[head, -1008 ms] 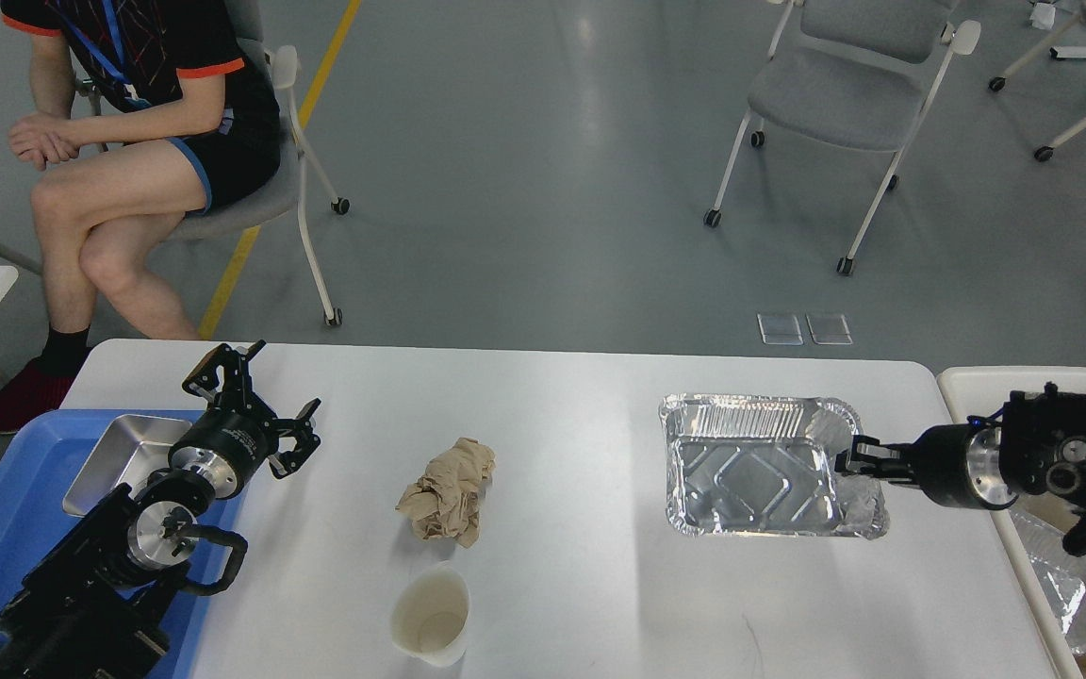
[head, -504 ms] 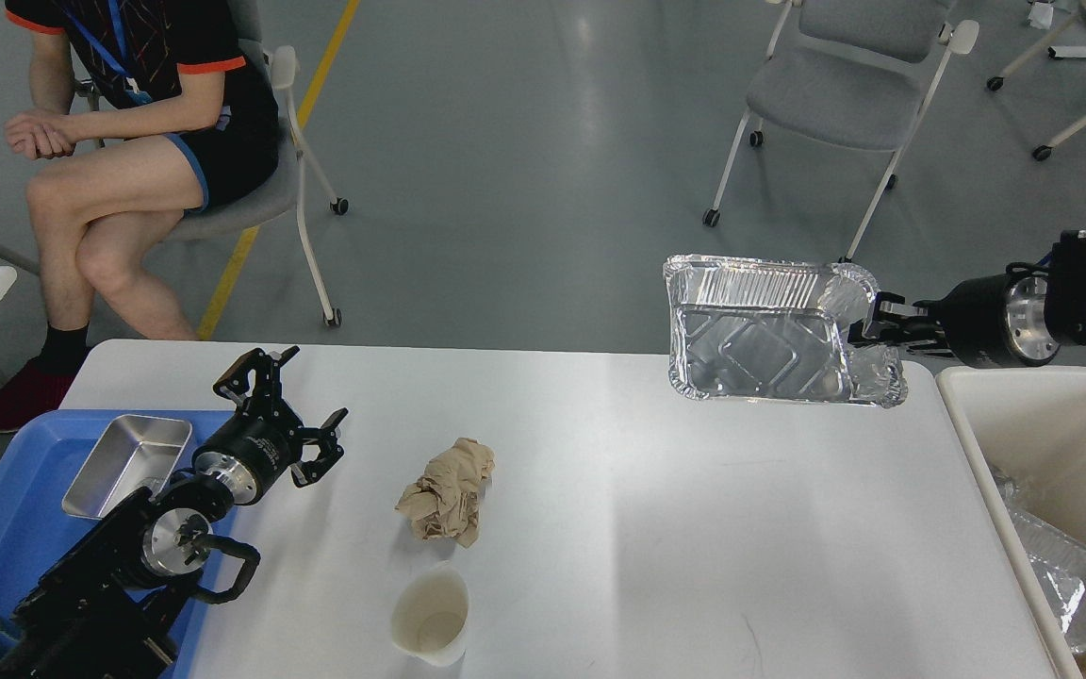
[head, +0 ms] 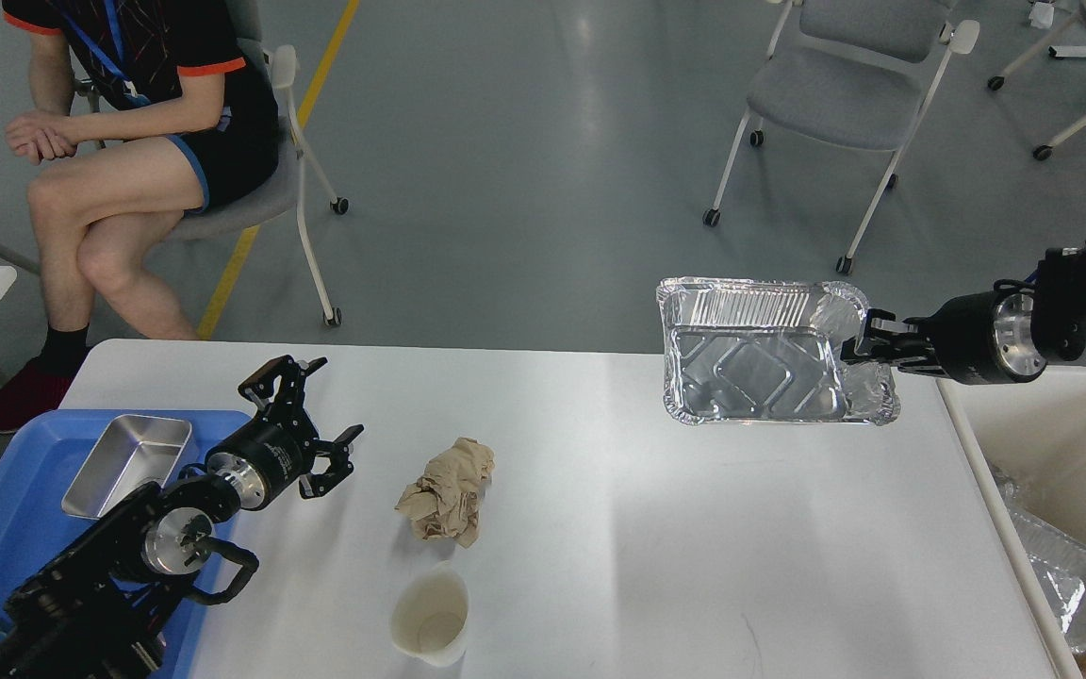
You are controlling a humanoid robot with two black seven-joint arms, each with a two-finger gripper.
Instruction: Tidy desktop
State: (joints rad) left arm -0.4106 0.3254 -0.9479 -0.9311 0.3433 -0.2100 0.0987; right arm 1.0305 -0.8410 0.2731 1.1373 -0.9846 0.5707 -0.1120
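Note:
The white desktop (head: 600, 528) fills the lower middle of the head view. My right gripper (head: 865, 341) is shut on the right rim of an empty foil tray (head: 755, 363) and holds it in the air above the desktop's far right corner. My left gripper (head: 312, 415) is open and empty above the desktop's left side, a short way left of a crumpled brown paper ball (head: 449, 492). A white paper cup (head: 430, 615) stands near the front edge, below the paper ball.
A blue tray (head: 6, 528) with a small steel pan (head: 128, 464) lies at the desktop's left end. A white bin (head: 1043, 443) holding another foil tray (head: 1066, 566) stands off the right end. A seated person (head: 138, 141) and chairs are beyond the table.
My right gripper lifted the foil tray higher above the desktop and toward the far right corner, then lowered it slightly. My left gripper moved right toward the paper ball.

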